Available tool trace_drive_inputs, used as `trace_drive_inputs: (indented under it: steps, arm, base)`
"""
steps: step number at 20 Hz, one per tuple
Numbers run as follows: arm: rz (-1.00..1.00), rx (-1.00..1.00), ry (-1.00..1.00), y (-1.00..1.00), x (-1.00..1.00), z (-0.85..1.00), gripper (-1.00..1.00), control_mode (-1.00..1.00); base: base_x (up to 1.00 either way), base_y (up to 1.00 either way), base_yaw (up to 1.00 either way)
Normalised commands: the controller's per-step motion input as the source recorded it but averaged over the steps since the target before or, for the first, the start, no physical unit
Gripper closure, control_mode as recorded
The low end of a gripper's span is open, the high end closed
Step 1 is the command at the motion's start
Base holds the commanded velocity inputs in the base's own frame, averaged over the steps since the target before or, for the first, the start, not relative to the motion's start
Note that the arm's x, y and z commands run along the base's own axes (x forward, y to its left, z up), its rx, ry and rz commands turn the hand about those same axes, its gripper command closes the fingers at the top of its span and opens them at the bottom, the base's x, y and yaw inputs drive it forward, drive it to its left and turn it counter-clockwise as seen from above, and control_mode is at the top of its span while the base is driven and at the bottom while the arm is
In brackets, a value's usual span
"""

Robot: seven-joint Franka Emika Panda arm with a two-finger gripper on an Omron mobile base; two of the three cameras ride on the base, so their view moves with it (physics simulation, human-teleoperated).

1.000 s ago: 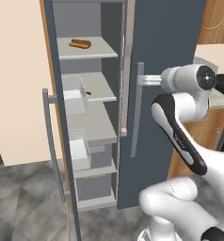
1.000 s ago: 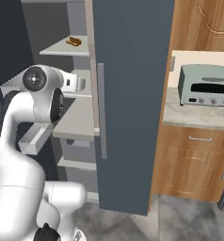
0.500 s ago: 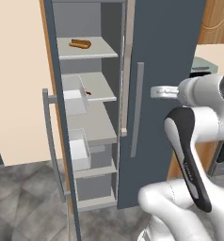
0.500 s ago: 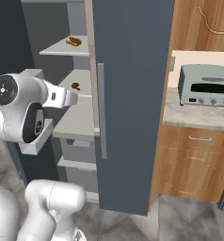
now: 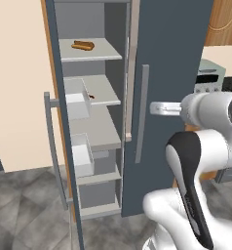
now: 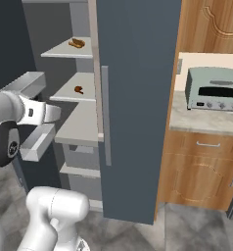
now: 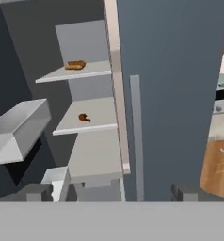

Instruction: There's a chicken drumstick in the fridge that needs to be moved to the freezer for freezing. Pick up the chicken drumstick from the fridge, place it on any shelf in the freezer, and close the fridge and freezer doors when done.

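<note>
— Where's the chicken drumstick (image 7: 84, 117)?

— On the second shelf (image 7: 91, 116) down in the open compartment (image 5: 96, 122), near the middle of the slab and a bit toward its left edge as the hand camera sees it. It's a small orange-brown lump lying flat, nothing touching it.

— And that thing on the shelf above?

— A hot dog in a bun (image 5: 83, 45), sitting toward the back of the top shelf (image 5: 91, 50), well apart from the drumstick.

— What's the gripper (image 7: 111, 192) doing?

— Its two dark fingertips (image 7: 36, 191) are spread wide with nothing between them. The hand hangs in the air in front of the closed door (image 6: 138, 98), level with its long grey bar handle (image 5: 141, 113), pointing toward the appliance.

— The doors?

— The left one (image 5: 64, 132) is swung wide open, with white bins (image 5: 77, 99) on its inner side. The right one is shut.

— Anything else around?

— A pale green toaster oven (image 6: 214, 90) stands on the counter (image 6: 201, 121) to the right, over wooden cabinets (image 6: 201, 171).
</note>
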Motion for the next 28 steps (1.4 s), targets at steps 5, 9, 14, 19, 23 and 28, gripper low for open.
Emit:
trace_drive_inputs:
  steps: [5,9,14,19,23,28]
  arm:
    - [0.00,0.00,-0.17,0.70,-0.17,-0.01,-1.00,-1.00]
    - [0.00,0.05,-0.16,0.72,-0.07,-0.09,-1.00,-1.00]
    - [0.00,0.04,-0.10,0.79,-0.01,-0.14,-1.00,-1.00]
    - [0.00,0.08,-0.10,0.83,0.00,-0.42,-1.00,-1.00]
    - [-0.01,0.03,-0.18,0.93,0.00,-0.44,-1.00,-1.00]
    - [-0.07,0.06,-0.17,0.85,0.03,-0.66,-1.00,-1.00]
  base:
    - [0.00,0.00,0.00]
    - [0.00,0.00,0.00]
    - [0.00,0.00,0.00]
    - [0.00,0.00,0.00]
    - [0.00,0.00,0.00]
    - [0.00,0.00,0.00]
